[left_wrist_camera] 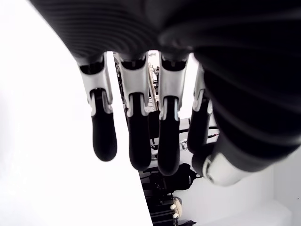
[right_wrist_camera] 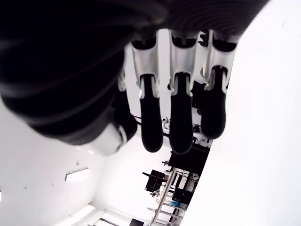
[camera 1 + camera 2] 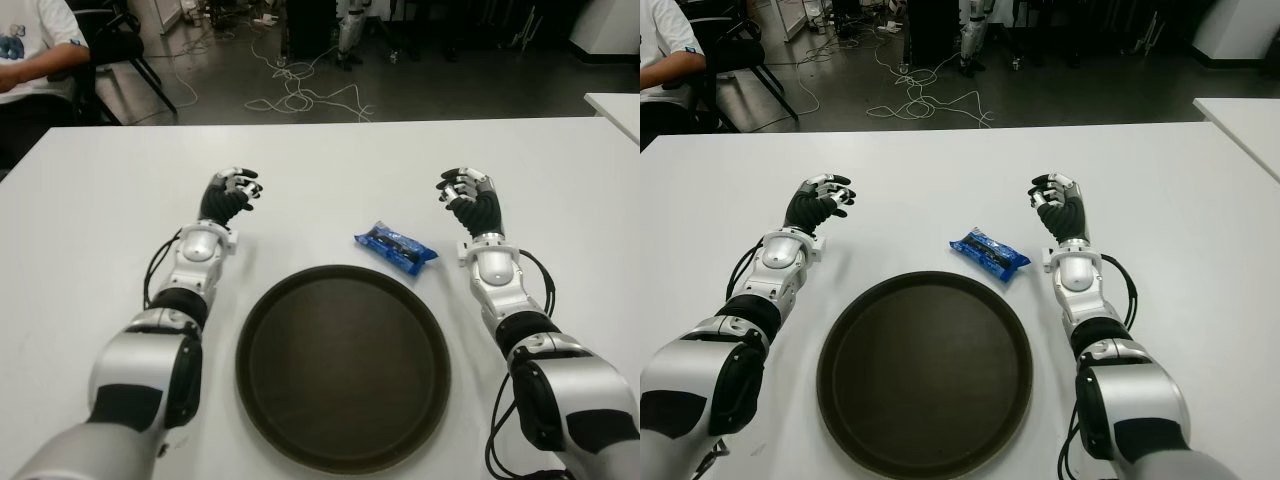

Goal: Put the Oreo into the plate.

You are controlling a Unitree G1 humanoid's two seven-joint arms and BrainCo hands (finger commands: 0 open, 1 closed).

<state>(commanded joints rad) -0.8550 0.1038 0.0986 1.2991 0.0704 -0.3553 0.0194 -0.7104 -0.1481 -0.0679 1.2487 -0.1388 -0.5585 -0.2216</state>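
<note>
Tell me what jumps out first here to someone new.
The big dark round plate sits empty in the middle of the white table, close to the robot. Just beyond its far right rim lies the blue Oreo pack, untouched. The left hand and right hand flank them, fingers loosely curled, holding nothing.

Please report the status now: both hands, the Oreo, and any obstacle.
Left hand and right hand open, holding nothing. Oreo pack on the table, just beyond the plate, nearer the right hand. Nothing in the way.
</note>
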